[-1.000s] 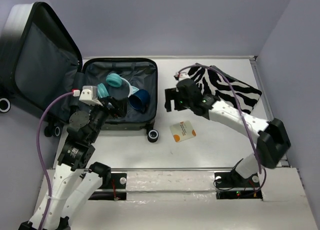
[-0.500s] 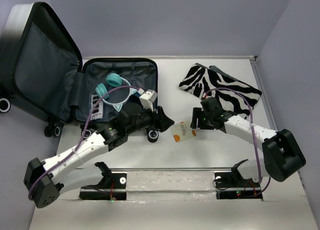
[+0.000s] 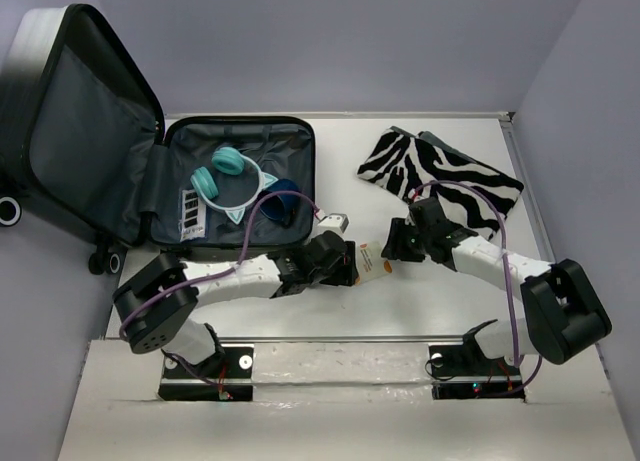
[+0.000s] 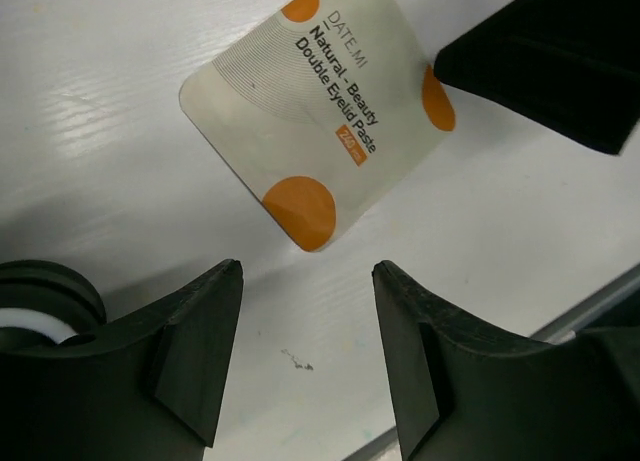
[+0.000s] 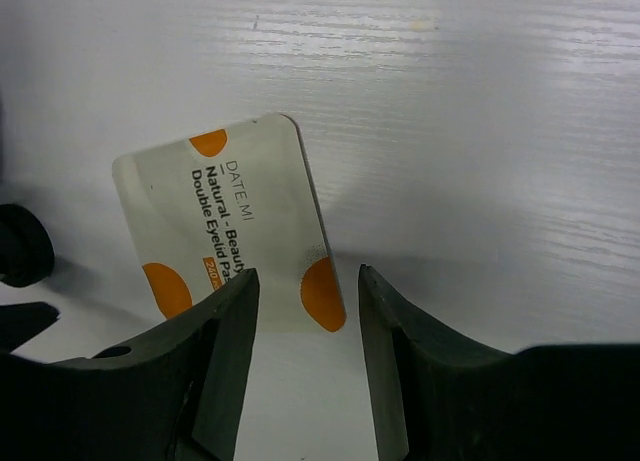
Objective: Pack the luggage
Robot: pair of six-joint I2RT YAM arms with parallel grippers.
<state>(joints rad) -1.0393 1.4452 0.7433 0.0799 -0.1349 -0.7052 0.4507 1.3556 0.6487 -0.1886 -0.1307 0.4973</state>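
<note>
Luggage (image 3: 285, 156), a small black hard-shell suitcase with grey lining, lies open at the white tabletop's (image 3: 430, 301) far left; a white card with orange dots (image 4: 315, 111) lies flat near the middle. Left fingers (image 4: 190, 351) and right fingers (image 5: 215, 361) hover at its opposite corners, released, grasping nothing.

Counted one luggage (image 3: 80, 131). Inside, saw one teal headphone set (image 3: 228, 176), one dark blue item (image 3: 285, 207), one barcoded packet (image 3: 192, 213). On the table (image 3: 340, 151), found one zebra-print pouch (image 3: 440, 171), one orange-dotted card (image 4: 320, 111). Noted two claws: left claw (image 4: 307, 271), right claw (image 5: 307, 274).
</note>
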